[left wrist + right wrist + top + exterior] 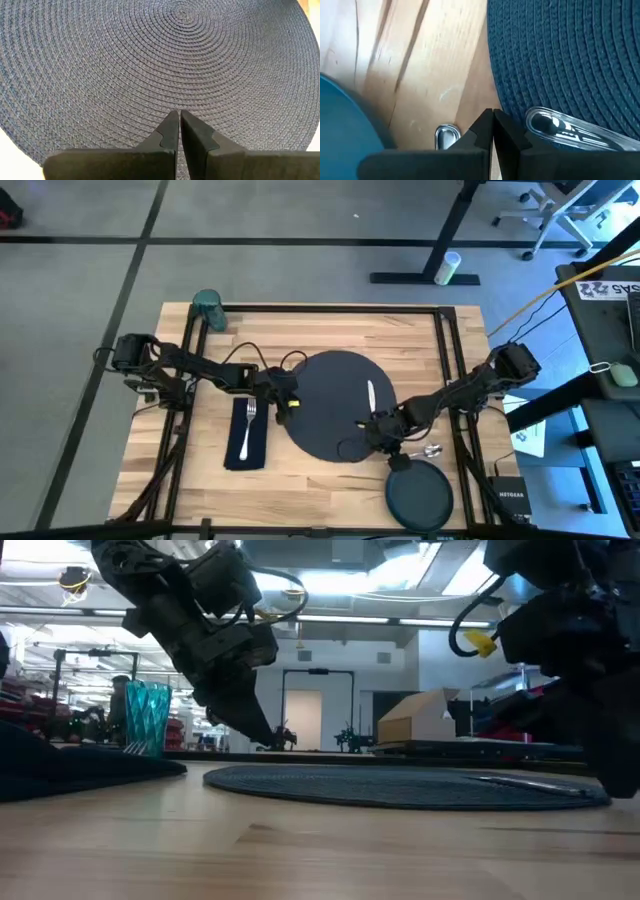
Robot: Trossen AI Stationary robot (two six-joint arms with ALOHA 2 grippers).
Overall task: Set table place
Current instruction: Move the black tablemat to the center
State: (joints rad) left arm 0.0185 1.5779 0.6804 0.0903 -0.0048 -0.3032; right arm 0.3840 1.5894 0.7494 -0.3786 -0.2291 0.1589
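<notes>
The woven dark grey charger (335,405) lies mid-table (330,330). Left gripper (283,408) hovers closed at its left edge; right gripper (385,442), seemingly closed on nothing, sits beside the spoon (425,450).

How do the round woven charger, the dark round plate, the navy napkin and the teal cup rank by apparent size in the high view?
1. Dark grey round woven charger
2. Dark round plate
3. Navy napkin, looks close to the plate, so that order is unsure
4. Teal cup

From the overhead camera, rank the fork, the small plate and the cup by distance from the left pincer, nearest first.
Left pincer is at the charger's left edge.
1. Fork, beside it on the napkin.
2. Cup, at the table's far left corner.
3. Small plate, at the near right edge.
</notes>
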